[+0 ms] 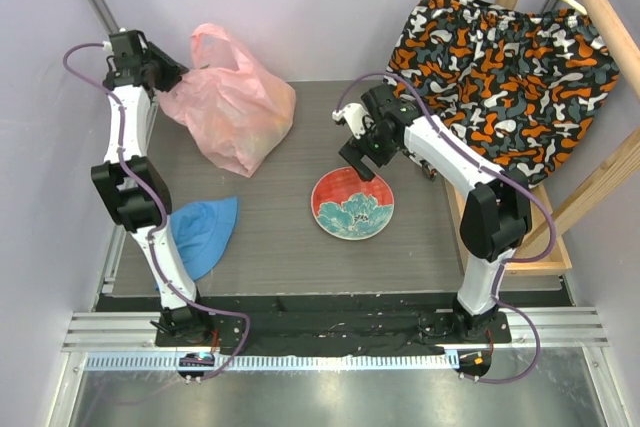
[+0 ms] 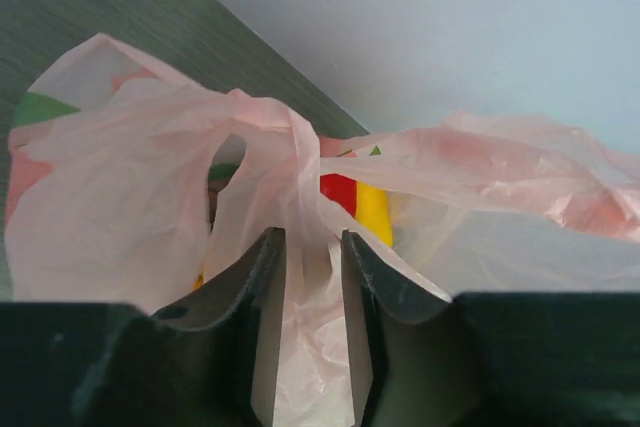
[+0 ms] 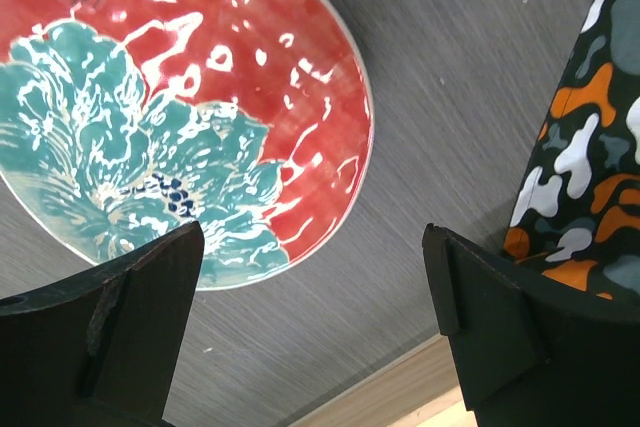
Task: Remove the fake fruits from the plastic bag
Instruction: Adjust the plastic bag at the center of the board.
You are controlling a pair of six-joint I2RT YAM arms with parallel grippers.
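Note:
The pink translucent plastic bag (image 1: pixel 238 107) lies bunched at the back left of the table, and it fills the left wrist view (image 2: pixel 130 217). My left gripper (image 1: pixel 180 78) is at the bag's left side. In the left wrist view the left gripper (image 2: pixel 312 252) is closing on a twisted strip of the bag's film by a loop handle. Through the bag's mouth a red piece (image 2: pixel 338 190) and a yellow piece (image 2: pixel 373 211) of fake fruit show; the other fruits are hidden. My right gripper (image 1: pixel 364 167) hangs open and empty over the far edge of the plate, and in its own wrist view (image 3: pixel 312 242) nothing is between the fingers.
A red plate with a teal flower (image 1: pixel 352 204) lies at mid-table and shows in the right wrist view (image 3: pixel 180 117). A blue fabric hat (image 1: pixel 205 232) lies front left. An orange, black and white patterned cloth (image 1: pixel 510 67) hangs on a wooden frame (image 1: pixel 600 182) at the right.

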